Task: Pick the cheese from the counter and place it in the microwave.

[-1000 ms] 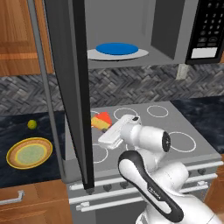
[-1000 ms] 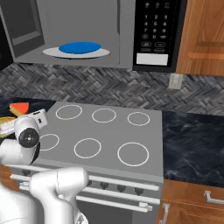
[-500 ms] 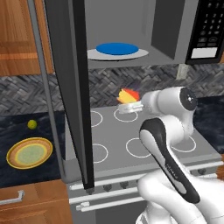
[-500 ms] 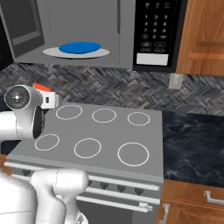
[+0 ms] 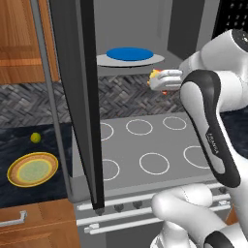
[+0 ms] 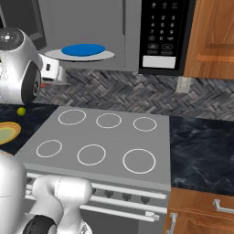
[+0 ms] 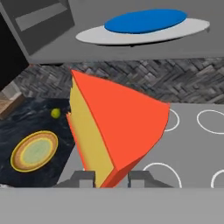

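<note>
Pretty clearly a home kitchen: stovetop [image 6: 103, 139] with ring burners, microwave [image 6: 137, 34] mounted above it, herringbone tile backsplash [image 6: 137, 89], marbled worktop [image 6: 201, 153], wooden cabinets [image 6: 212, 36].

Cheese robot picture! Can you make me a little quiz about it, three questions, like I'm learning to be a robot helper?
1. True or false: the cheese is lying on the counter.
2. What is on the white turntable inside the microwave? A) a blue disc B) a yellow plate C) a green ball
3. Fill in: the microwave door is ____.

Key
1. False. The gripper holds the wedge up in the air, jaws shut on it, just below the microwave opening and above the stovetop.
2. A. The blue disc sits there; the yellow plate and the little ball are on the counter.
3. Open.
</note>
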You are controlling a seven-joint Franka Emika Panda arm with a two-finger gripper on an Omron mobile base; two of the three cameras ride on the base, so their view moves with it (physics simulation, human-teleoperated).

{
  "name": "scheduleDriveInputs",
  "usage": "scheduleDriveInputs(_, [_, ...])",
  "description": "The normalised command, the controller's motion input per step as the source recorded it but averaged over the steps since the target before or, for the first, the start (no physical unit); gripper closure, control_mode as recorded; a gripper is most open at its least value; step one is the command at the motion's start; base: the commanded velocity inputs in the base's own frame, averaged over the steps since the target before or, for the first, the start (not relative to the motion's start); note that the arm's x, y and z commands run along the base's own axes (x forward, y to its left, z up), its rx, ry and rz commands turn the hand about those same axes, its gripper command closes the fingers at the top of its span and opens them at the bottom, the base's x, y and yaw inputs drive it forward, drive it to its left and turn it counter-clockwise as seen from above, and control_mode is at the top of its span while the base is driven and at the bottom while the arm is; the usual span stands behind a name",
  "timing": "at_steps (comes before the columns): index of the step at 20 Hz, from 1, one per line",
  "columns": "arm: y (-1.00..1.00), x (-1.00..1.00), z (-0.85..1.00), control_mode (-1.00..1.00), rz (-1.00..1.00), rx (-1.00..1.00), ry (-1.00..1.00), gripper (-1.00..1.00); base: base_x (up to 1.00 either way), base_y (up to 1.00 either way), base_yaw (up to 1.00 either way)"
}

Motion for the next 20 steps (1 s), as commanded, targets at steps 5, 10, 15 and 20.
scheduleDriveInputs(5, [0.03,0.21,0.23,-1.00,0.00,0.00,-0.15,1.00,0.00,0.00,0.00])
scheduleDriveInputs(10, [0.00,0.72,0.14,-1.00,0.00,0.00,-0.16,1.00,0.00,0.00,0.00])
scheduleDriveInputs(15, [0.00,1.00,0.08,-1.00,0.00,0.00,-0.15,1.00,0.00,0.00,0.00])
scheduleDriveInputs(20, [0.02,0.90,0.07,-1.00,0.00,0.00,-0.02,1.00,0.00,0.00,0.00])
